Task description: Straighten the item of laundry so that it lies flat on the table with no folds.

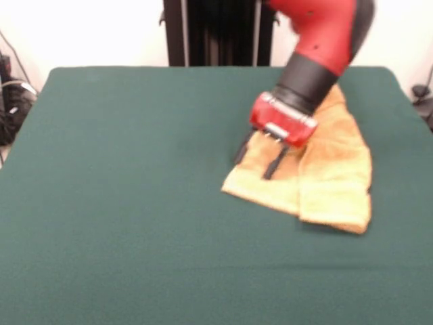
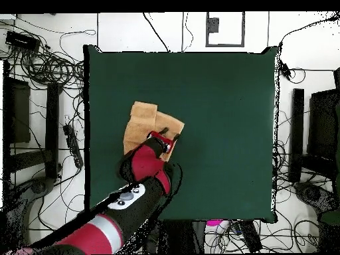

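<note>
The golden-orange towel (image 1: 335, 177) lies on the green table (image 1: 135, 203) at its right far part, folded over itself, with a doubled flap along its right side. In the overhead view the towel (image 2: 141, 121) lies left of the middle of the table (image 2: 226, 113). My gripper (image 1: 258, 158) hangs low over the towel's left part, fingers (image 1: 274, 163) spread apart and holding nothing. One finger is over the towel's left edge, the other over the cloth. In the overhead view the gripper (image 2: 170, 134) is over the towel's right corner. No label shows.
The robot's dark pedestal (image 1: 220, 32) stands behind the table's far edge. Cables (image 2: 46, 66) and black equipment (image 2: 16, 109) lie on the floor round the table. The red and black arm (image 2: 126, 199) crosses the table's edge nearest the robot's base.
</note>
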`<action>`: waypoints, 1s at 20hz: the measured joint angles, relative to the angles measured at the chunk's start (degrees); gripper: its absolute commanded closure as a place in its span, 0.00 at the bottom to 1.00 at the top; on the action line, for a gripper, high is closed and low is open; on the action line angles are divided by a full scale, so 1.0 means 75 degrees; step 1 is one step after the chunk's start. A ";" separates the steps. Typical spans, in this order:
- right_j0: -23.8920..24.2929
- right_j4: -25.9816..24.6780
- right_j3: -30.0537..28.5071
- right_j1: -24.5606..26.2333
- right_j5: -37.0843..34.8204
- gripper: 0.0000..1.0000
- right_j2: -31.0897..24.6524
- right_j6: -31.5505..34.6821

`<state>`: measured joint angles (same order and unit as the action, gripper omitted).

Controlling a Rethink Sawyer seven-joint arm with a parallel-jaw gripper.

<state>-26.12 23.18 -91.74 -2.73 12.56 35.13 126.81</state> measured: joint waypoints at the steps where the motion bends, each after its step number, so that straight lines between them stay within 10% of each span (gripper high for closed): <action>1: 0.0125 0.0027 0.0000 0.0087 0.0307 0.00 0.0019 0.0000; 20: 0.1903 -0.0397 0.0003 0.0026 0.0809 0.00 0.0030 0.0000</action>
<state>-11.85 20.20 -91.72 -2.54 18.63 35.35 126.81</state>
